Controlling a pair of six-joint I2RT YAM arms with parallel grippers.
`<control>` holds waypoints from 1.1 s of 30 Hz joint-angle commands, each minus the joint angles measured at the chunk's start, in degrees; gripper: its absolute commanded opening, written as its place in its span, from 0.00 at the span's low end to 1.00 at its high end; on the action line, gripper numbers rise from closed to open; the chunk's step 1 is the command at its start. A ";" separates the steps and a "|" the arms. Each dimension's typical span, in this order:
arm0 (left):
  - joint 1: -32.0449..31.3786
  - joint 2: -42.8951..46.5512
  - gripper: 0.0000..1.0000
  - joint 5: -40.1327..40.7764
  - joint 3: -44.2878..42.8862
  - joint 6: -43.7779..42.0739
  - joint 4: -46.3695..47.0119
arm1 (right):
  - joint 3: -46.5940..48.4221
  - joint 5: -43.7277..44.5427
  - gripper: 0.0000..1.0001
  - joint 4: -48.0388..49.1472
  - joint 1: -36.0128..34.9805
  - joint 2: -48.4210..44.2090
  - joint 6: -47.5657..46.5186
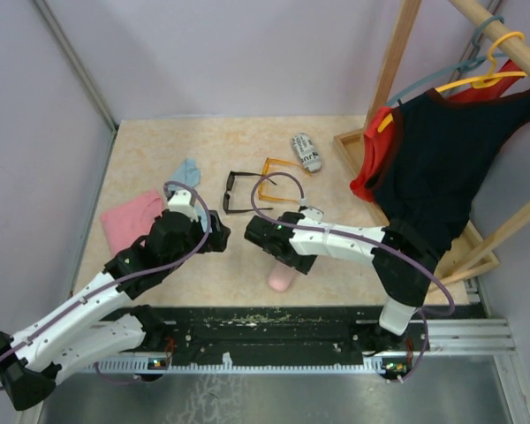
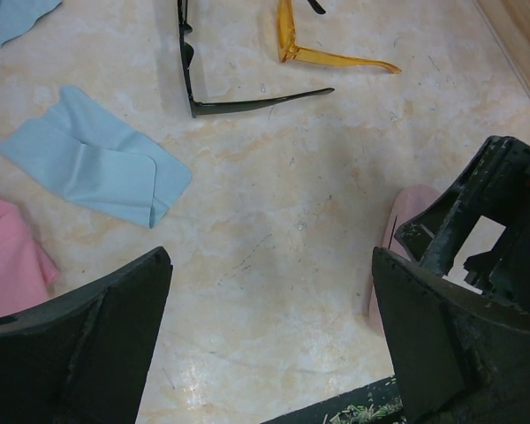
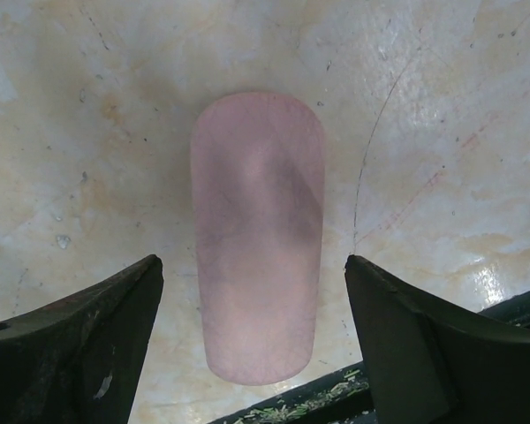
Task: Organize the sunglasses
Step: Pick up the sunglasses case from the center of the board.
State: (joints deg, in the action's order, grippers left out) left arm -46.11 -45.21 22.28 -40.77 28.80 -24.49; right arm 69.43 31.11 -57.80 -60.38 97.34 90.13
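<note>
The black sunglasses have a thin dark frame and dark lenses. The orange sunglasses are translucent amber. Both pairs lie on the table with their arms unfolded, beyond the pink case, the black pair a little to its left and the orange pair just right of the black. Each front runs near-to-far and the arms point right. The pink case is oblong with its long axis running near-to-far, and nothing of its inside shows. A printed case lies well beyond it to the right, contents unseen. The right gripper hangs over the pink case, fingers spread on either side without touching it. The left gripper, left of the case, is spread wide over bare tabletop.
</note>
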 commanded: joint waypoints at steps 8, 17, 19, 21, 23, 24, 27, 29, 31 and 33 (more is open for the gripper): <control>-0.03 1.17 1.00 -0.65 0.65 0.61 0.75 | -1.17 -3.18 0.81 3.78 -0.53 1.75 -0.24; -0.04 0.80 0.99 -0.79 0.70 0.57 0.98 | -1.88 -4.04 0.73 5.59 -0.53 2.97 -1.72; 0.01 0.72 0.99 -0.79 0.79 0.58 1.08 | -1.95 -3.88 0.73 5.55 -0.53 3.11 -1.93; -0.01 0.62 0.99 -0.99 0.89 0.56 1.27 | -1.81 -3.62 0.73 5.11 -0.55 3.33 -2.17; -0.04 0.39 0.99 -1.10 0.91 0.59 1.39 | -1.53 -3.38 0.76 4.23 -0.53 3.80 -2.25; 0.01 0.27 0.99 -1.22 0.95 0.63 1.50 | -1.27 -3.21 0.77 3.71 -0.53 4.15 -2.25; -0.03 0.00 0.99 -1.50 0.88 0.49 1.54 | -1.57 -3.36 0.77 3.90 -0.55 4.49 -2.30; -0.03 -0.11 0.99 -1.54 1.00 0.49 1.64 | -2.05 -3.50 0.77 4.62 -0.53 4.49 -2.21; -0.04 -0.10 0.99 -1.59 1.00 0.48 1.73 | -2.35 -3.45 0.75 5.19 -0.53 4.30 -2.20; -0.04 -0.08 0.99 -1.63 1.04 0.48 1.88 | -2.54 -3.36 0.73 5.48 -0.53 4.05 -2.17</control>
State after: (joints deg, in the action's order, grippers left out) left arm -46.11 -45.32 21.34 -40.34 28.95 -24.25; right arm 67.11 26.85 -53.15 -60.38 101.65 88.07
